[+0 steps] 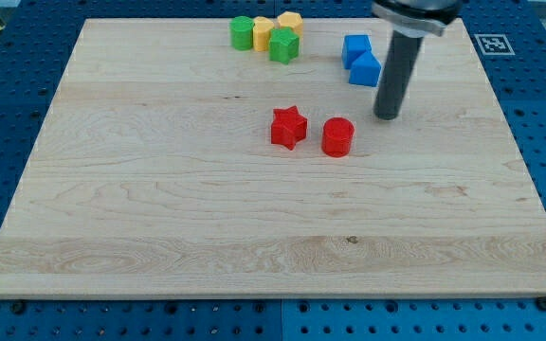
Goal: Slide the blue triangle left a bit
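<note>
Two blue blocks touch near the view's top right. The lower one looks like the blue triangle (pixel 365 70). The upper one is a blue cube (pixel 355 47). My dark rod comes down from the view's top right. Its tip (pixel 387 116) rests on the board just right of and below the blue triangle, a small gap apart from it. The tip touches no block.
A red star (pixel 289 127) and a red cylinder (pixel 337 136) sit left of and below the tip. A green cylinder (pixel 243 33), two yellow blocks (pixel 263 31) (pixel 289 22) and a green star (pixel 284 45) cluster at the top middle. The wooden board (pixel 159 208) lies on a blue pegboard.
</note>
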Robot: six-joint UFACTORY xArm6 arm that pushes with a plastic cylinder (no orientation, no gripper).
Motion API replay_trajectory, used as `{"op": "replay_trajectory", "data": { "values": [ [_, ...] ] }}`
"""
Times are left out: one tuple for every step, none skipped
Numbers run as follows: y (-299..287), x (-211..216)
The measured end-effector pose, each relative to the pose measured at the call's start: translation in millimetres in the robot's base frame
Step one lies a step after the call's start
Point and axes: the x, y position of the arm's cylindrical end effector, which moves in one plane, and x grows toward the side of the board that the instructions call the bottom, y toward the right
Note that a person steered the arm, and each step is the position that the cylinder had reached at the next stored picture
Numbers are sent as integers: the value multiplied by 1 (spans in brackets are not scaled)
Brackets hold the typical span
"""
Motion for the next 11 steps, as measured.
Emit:
{"op": "replay_trajectory", "data": {
  "values": [
    [17,-31],
    [14,-47],
    [12,-57],
    [7,-81],
    [5,-82],
    [-3,-81],
    [-32,-79],
    [-64,-79],
    [-78,-79],
    [-78,-79],
    [-51,-79]
  ]
}}
